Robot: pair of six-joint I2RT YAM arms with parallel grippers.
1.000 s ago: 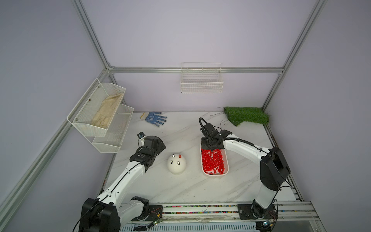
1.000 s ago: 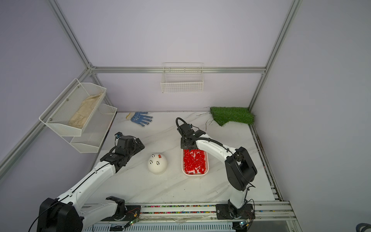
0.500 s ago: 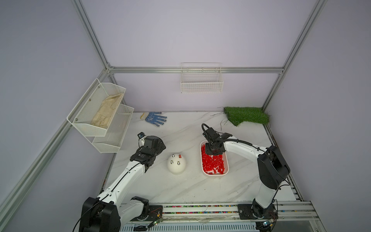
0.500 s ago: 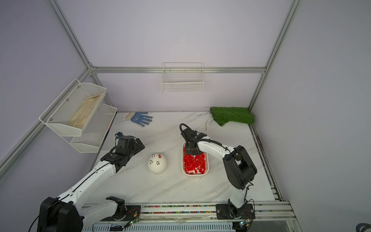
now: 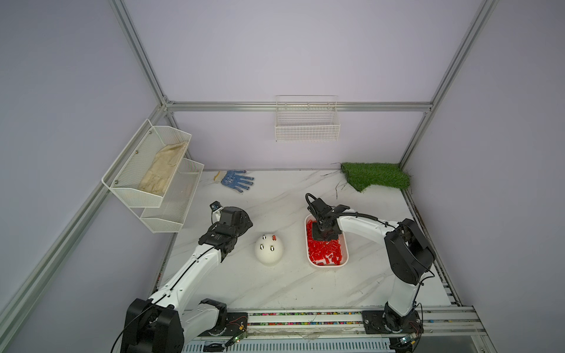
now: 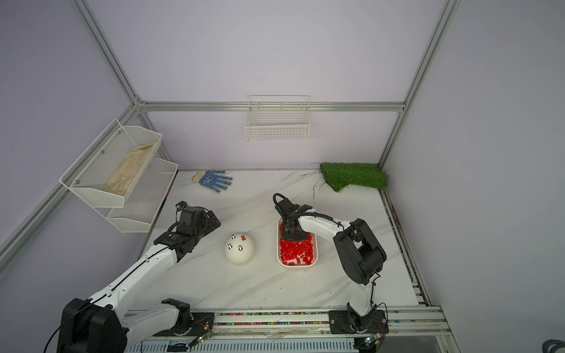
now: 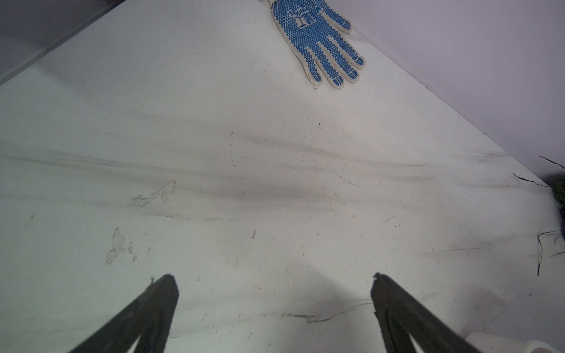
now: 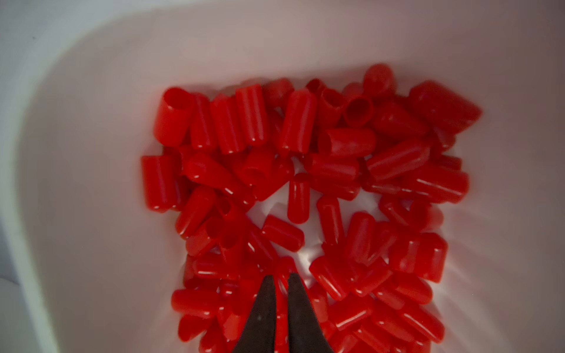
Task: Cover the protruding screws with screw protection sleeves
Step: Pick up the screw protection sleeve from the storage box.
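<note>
White marble tabletop (image 5: 275,290) carries our work: the white dome (image 5: 269,256) sits at centre, with three protruding screws (image 5: 262,246) bare and one wearing a red cap (image 5: 274,237). Right of it, the tray (image 5: 346,253) keeps the screw protection sleeves (image 5: 324,250) heaped for picking, so our right gripper (image 8: 281,276) dips in, fingers nearly together, apparently pinching a red sleeve (image 8: 285,266). Our left gripper (image 7: 273,276) hangs left of the dome, fingers spread wide and holding nothing, which likely leaves the dome free.
</note>
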